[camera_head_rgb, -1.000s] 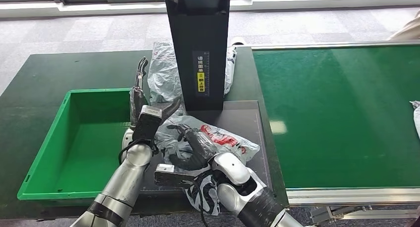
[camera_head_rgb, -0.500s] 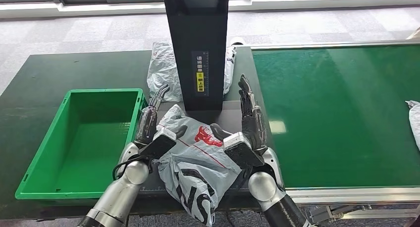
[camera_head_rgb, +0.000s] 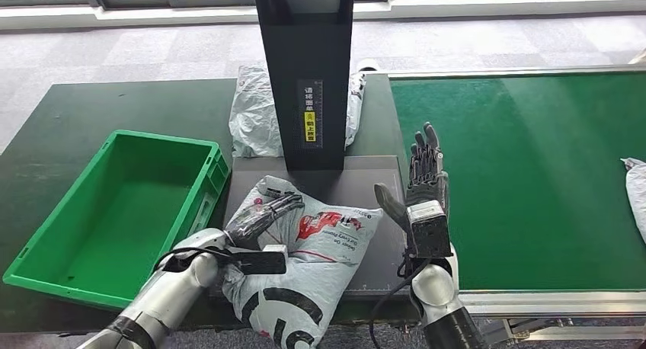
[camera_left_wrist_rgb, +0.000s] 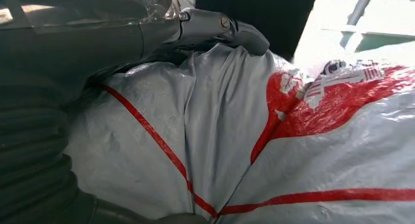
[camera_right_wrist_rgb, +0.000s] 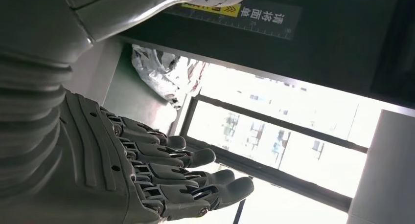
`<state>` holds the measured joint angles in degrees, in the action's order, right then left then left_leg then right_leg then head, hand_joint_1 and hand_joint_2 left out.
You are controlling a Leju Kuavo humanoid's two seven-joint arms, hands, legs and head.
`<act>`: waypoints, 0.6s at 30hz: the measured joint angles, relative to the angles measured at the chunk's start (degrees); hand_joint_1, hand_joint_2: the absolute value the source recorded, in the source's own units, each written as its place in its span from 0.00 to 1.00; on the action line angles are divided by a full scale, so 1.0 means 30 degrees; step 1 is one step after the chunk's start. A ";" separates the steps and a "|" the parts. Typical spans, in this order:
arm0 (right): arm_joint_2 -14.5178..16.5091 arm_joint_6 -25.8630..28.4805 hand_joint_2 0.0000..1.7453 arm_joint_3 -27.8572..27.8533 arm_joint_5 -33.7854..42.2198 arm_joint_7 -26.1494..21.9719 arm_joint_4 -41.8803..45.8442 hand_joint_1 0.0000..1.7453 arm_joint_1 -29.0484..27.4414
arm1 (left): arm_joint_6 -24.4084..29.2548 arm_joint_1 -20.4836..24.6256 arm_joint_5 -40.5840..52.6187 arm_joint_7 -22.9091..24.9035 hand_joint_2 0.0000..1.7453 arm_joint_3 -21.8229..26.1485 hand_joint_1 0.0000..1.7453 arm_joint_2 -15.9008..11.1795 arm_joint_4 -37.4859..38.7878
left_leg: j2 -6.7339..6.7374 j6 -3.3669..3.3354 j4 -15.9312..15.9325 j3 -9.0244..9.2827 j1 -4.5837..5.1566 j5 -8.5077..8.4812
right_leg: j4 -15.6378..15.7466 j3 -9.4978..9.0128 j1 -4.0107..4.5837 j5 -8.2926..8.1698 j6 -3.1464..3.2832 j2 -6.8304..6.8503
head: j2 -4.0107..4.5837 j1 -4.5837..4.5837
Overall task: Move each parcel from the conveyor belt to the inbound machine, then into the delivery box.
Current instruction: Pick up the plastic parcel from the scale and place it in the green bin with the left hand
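L hand [camera_head_rgb: 263,216] lies flat on grey parcel [camera_head_rgb: 316,250] atop scanner plate [camera_head_rgb: 366,189]; R hand [camera_head_rgb: 426,177] raised, fingers spread, holding nothing.

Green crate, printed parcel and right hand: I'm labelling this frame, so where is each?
green crate [camera_head_rgb: 68,212], head view, on its bare floor.
printed parcel [camera_head_rgb: 324,231], head view, on its red print.
right hand [camera_head_rgb: 423,187], head view, on its back, fingers spread.
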<state>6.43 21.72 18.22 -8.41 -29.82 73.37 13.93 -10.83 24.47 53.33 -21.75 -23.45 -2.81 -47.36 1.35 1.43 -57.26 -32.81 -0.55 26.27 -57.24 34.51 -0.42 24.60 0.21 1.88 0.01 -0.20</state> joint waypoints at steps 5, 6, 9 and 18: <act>-0.0069 -0.0158 1.00 -0.0260 0.0013 0.0009 -0.0160 0.00 -0.0004 | -0.0857 0.1034 0.0051 -0.0360 1.00 -0.1038 0.00 -0.0539 0.1081 | 0.0015 -0.0003 0.0036 0.0343 0.0005 0.0174 | 0.0025 -0.0410 -0.0024 0.0161 0.0000 -0.0004 | 0.0004 0.0002; -0.0080 -0.0158 1.00 -0.0280 0.0013 0.0009 -0.0173 0.00 -0.0004 | -0.0875 0.1137 0.0051 -0.0375 1.00 -0.1161 0.00 -0.0582 0.1198 | 0.0015 -0.0003 0.0039 0.0373 0.0005 0.0179 | 0.0026 -0.0439 -0.0025 0.0167 0.0002 -0.0004 | 0.0002 0.0002; -0.0093 -0.0158 1.00 -0.0328 0.0013 0.0009 -0.0186 0.00 -0.0004 | -0.0905 0.1359 0.0051 -0.0404 1.00 -0.1402 0.00 -0.0673 0.1458 | 0.0014 0.0001 0.0051 0.0440 0.0004 0.0185 | 0.0026 -0.0499 -0.0026 0.0177 0.0013 -0.0004 | 0.0000 0.0002; -0.0142 -0.0221 1.00 -0.0482 0.0164 0.0188 0.0089 0.00 -0.0633 | -0.0226 0.1595 -0.0953 -0.1683 1.00 -0.1829 1.00 -0.0987 0.1675 | 0.0000 0.0029 0.0108 0.0763 0.0001 0.0174 | 0.0029 -0.0641 -0.0027 0.0234 0.0050 0.0006 | 0.0002 0.0002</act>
<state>6.00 21.05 16.77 -7.92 -29.25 73.63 12.03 -11.50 29.26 50.47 -26.80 -28.94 -5.77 -42.33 1.35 1.52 -56.94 -30.52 -0.54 26.80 -57.15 32.59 -0.50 25.30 0.36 1.90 0.01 -0.19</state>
